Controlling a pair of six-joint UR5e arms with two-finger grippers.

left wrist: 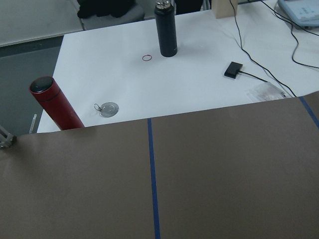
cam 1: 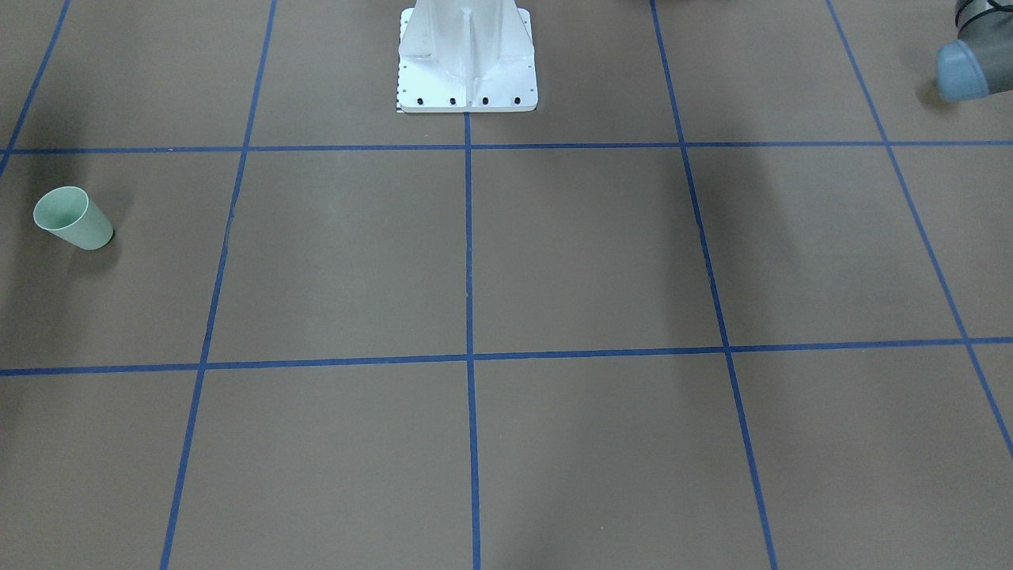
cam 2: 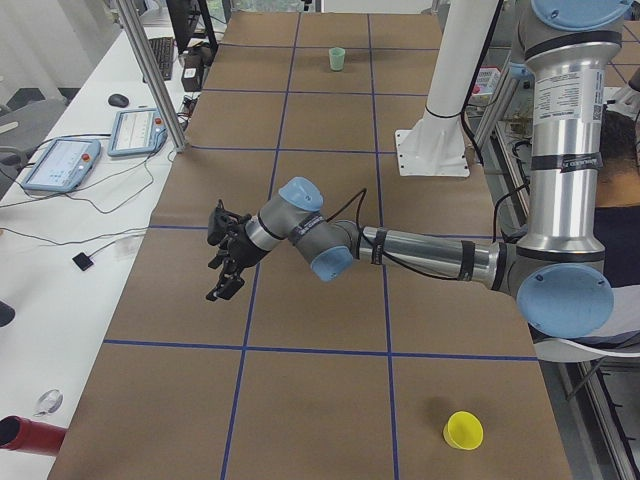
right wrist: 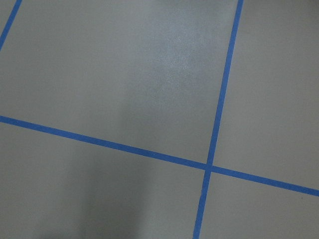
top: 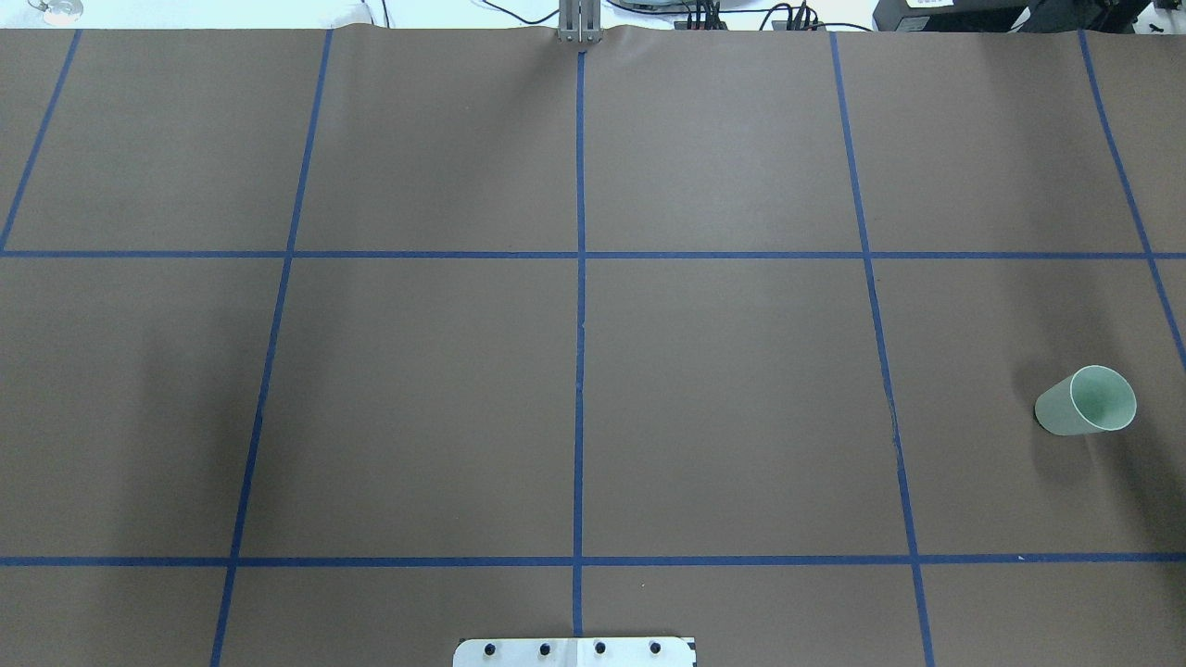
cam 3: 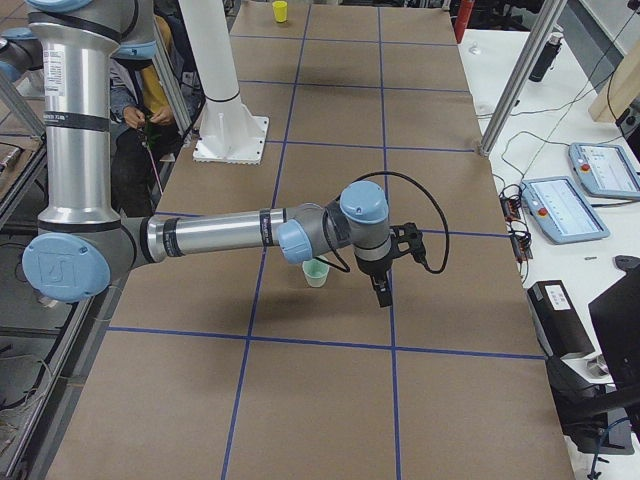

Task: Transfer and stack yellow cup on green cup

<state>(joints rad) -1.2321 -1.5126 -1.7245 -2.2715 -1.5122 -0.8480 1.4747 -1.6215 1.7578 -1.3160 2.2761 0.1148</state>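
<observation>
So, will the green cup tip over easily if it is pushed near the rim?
Probably yes: the green cup stands on its narrow base with the wider rim up, so a high push likely topples it. It looks empty inside, so it is likely light and may just slide if pushed low. Once on its side, the tapered shape would probably roll in a curve.

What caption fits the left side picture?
Left arm stretches over the table, yellow cup near, green cup far.

The left arm (cam 2: 420, 250) stretches low and nearly level from the robot's edge of the table (cam 2: 310, 400) toward the opposite edge, with the left gripper (cam 2: 226, 268) tilted downward. The right arm (cam 3: 220, 235) stretches likewise, with the right gripper (cam 3: 383, 290) pointing down. Both grippers are open.
</observation>
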